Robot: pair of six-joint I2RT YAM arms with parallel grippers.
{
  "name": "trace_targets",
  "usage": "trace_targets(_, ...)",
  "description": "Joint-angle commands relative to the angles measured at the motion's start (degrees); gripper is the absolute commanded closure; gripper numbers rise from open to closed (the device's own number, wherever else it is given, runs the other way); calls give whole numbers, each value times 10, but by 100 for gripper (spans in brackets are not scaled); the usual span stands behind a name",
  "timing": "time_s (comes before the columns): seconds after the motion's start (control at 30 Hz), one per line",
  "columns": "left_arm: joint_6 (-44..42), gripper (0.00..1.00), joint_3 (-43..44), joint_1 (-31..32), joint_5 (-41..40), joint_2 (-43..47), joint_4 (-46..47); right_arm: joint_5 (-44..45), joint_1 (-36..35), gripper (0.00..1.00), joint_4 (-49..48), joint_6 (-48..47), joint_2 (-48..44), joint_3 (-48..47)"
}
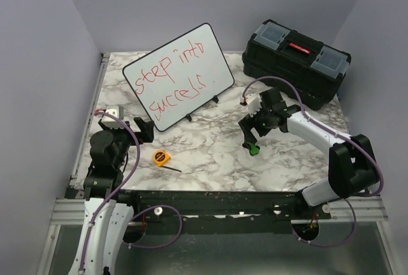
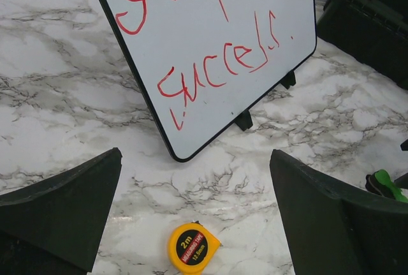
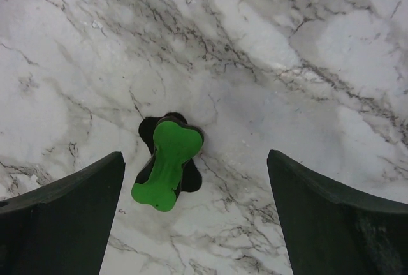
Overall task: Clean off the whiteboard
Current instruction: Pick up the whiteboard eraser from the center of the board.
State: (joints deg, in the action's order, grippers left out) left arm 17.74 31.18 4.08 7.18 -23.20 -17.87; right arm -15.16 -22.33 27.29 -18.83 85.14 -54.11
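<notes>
The whiteboard (image 1: 178, 77) leans on a stand at the back left of the marble table, with red handwriting "step into success" on it. It also shows in the left wrist view (image 2: 210, 45). A green bone-shaped eraser (image 3: 167, 163) with a black pad under it lies on the table (image 1: 254, 149). My right gripper (image 1: 250, 136) hovers right above it, open and empty, with the eraser between the fingers nearer the left one (image 3: 195, 154). My left gripper (image 1: 141, 129) is open and empty near the board's lower left corner (image 2: 196, 160).
A yellow tape measure (image 1: 161, 157) lies in front of the left gripper (image 2: 190, 247). A black toolbox (image 1: 296, 61) stands at the back right. The board's black stand feet (image 2: 244, 120) rest on the table. Grey walls close in the back and sides.
</notes>
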Motion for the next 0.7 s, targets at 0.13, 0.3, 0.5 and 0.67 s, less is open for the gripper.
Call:
trace_targets(0.13,-9,1,18,-2,18,-3,-3,9,-9,17,20,35,13,28)
trace_targets(0.3,-9,1,18,-2,17,-3,-3,9,-14,25,22,37,20,28)
trace_targets(0.5,-9,1,18,-2,18,-4,-3,22,-28,39,16,40,37,35)
trace_targets(0.67,-9,1,18,-2,18,-5,-3,39,-42,40,19,38,51,29)
